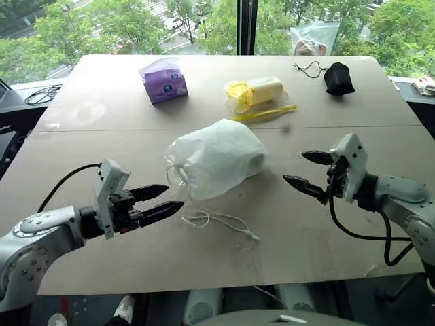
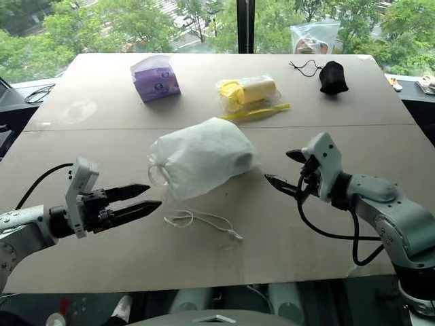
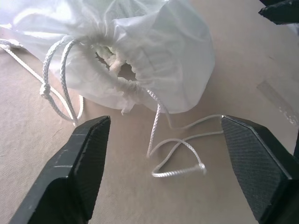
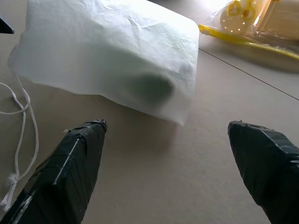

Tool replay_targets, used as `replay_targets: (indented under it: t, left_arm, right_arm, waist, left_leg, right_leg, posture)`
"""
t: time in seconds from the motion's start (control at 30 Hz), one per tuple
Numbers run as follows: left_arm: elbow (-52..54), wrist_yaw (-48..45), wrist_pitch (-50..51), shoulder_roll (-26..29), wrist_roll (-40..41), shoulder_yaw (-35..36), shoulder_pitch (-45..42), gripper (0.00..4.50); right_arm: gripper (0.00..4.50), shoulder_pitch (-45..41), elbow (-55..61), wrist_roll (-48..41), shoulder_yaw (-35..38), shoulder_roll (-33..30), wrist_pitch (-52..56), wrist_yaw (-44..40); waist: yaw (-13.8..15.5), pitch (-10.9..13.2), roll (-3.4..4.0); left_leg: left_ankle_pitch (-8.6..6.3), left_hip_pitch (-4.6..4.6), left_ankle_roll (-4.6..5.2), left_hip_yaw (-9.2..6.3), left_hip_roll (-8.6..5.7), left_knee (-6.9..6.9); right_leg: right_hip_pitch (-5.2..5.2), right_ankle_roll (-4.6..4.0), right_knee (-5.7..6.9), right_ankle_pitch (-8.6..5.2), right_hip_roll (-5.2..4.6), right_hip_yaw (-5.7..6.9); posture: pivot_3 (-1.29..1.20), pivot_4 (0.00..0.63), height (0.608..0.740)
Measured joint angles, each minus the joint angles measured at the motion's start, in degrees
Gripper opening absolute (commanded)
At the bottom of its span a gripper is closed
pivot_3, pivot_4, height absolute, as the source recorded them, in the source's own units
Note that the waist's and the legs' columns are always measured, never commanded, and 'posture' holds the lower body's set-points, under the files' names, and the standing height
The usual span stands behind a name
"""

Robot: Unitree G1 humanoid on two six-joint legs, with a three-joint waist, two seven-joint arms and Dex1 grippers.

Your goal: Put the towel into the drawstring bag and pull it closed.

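- The drawstring bag [image 1: 217,157] lies plump in the middle of the frame on the worktop [image 1: 326,244], its mouth gathered into a tight pucker toward the lower left, which suggests the cords have been pulled.
- The towel [image 4: 152,86] shows as a dim greenish shape through the thin fabric in the right wrist view, so I judge it is inside the bag.
- The loose cords [image 1: 221,223] trail in loops just below the bag, slack on the board and held by nothing.
- The left tool [image 1: 160,202], at lower left, stands wide with nothing between its fingers, pointing at the bag's mouth.
- The right tool [image 1: 307,171], at right of centre, is likewise spread wide and empty, just beside the bag's closed end.
- Both being apart from the bag, the job looks essentially finished.
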State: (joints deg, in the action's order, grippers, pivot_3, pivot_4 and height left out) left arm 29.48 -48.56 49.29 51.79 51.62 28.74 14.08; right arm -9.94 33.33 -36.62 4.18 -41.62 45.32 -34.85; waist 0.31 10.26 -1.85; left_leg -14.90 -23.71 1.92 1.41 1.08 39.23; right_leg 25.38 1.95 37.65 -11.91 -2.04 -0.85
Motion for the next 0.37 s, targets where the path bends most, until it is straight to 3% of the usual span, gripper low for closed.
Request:
replay_targets:
  t: [0.07, 0.37]
  left_arm:
    - [0.4, -1.1, -2.9, -1.1, -3.4, 2.9, 5.3, 4.42]
    - [1.0, 0.3, -10.0, -8.1, -7.7, 8.6, 11.1, 4.42]
  right_arm:
    - [4.50, 5.5, 0.7, 0.4, 1.9, -0.4, -1.4, -0.9]
    - [4.50, 22.4, 2.6, 4.3, 9.7, 3.5, -16.7, -4.6]
  waist:
    - [0.0, 0.0, 0.00]
    - [0.4, -0.1, 0.04]
  left_leg:
    - [0.00, 0.00, 0.00, -0.01, 0.01, -0.04]
    - [0.00, 0.13, 0.00, 0.00, 0.08, 0.06]
  right_leg:
    - [0.01, 0.00, 0.01, 0.00, 0.00, 0.01]
    - [-0.10, 0.20, 0.05, -0.11, 0.06, 0.03]
  posture:
    - [0.00, 0.150, 0.740]
    - [0.00, 0.150, 0.740]
